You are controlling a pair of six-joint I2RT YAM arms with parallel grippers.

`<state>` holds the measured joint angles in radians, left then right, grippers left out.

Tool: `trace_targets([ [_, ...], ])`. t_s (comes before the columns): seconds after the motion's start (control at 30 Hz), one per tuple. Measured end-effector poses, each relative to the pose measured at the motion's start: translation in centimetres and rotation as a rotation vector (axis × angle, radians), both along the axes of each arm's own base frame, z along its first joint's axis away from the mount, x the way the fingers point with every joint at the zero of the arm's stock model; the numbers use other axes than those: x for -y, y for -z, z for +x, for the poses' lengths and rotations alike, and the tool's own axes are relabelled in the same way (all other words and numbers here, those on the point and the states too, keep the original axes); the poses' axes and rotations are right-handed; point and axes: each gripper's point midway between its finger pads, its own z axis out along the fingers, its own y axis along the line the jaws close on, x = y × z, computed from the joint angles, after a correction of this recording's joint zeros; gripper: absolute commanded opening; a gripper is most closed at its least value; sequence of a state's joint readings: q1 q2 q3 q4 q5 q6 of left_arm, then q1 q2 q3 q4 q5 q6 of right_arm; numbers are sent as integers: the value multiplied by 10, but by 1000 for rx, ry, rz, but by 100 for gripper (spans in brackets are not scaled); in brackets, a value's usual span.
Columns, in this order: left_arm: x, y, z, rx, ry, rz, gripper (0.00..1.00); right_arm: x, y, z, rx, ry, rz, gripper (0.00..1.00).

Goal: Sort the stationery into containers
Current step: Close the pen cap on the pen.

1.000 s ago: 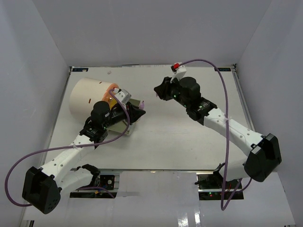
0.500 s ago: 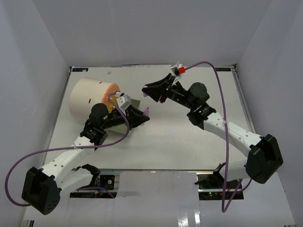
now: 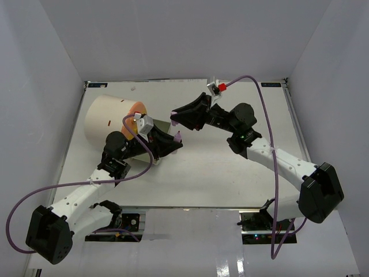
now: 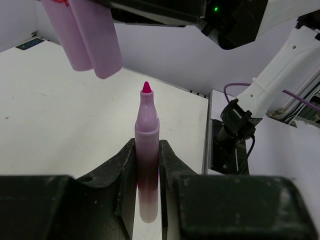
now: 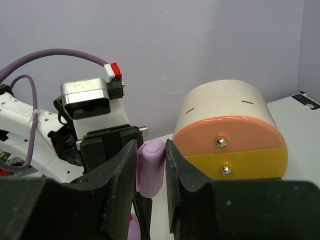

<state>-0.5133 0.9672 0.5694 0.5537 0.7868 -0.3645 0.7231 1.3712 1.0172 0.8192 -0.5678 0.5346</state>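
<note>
My left gripper [image 4: 147, 150] is shut on a purple marker [image 4: 147, 131] that stands uncapped, its pink tip pointing up. In the top view this gripper [image 3: 174, 140] sits just right of the container [image 3: 109, 115], a cream cylinder on its side with an orange face. My right gripper [image 5: 151, 155] is shut on the marker's purple cap [image 5: 150, 170]. The left wrist view shows the cap [image 4: 89, 40] hanging a little above and to the left of the tip, apart from it. In the top view the right gripper [image 3: 174, 115] is just above the left one.
The container's face [image 5: 230, 132] shows an orange section over a yellow one [image 5: 250, 165], each with a metal knob. A dull green flat piece [image 3: 164, 125] lies by that face, partly under my left arm. Grey walls enclose the white table [image 3: 207, 173].
My right gripper has carried the cap leftward until it is near the marker's tip. My left gripper has shifted slightly right with the marker. Both grips are unchanged.
</note>
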Motion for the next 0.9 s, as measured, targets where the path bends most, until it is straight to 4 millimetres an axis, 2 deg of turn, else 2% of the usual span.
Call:
trace_targets([
  [0.17, 3, -14, -7, 10, 45, -50, 0, 3, -8, -11, -1, -41, 12, 8],
  [0.53, 8, -16, -8, -11, 89, -75, 0, 8, -26, -29, 9, -107, 65, 8],
  [0.9, 7, -25, -10, 6, 96, -105, 0, 8, -12, -35, -13, -129, 51, 8],
])
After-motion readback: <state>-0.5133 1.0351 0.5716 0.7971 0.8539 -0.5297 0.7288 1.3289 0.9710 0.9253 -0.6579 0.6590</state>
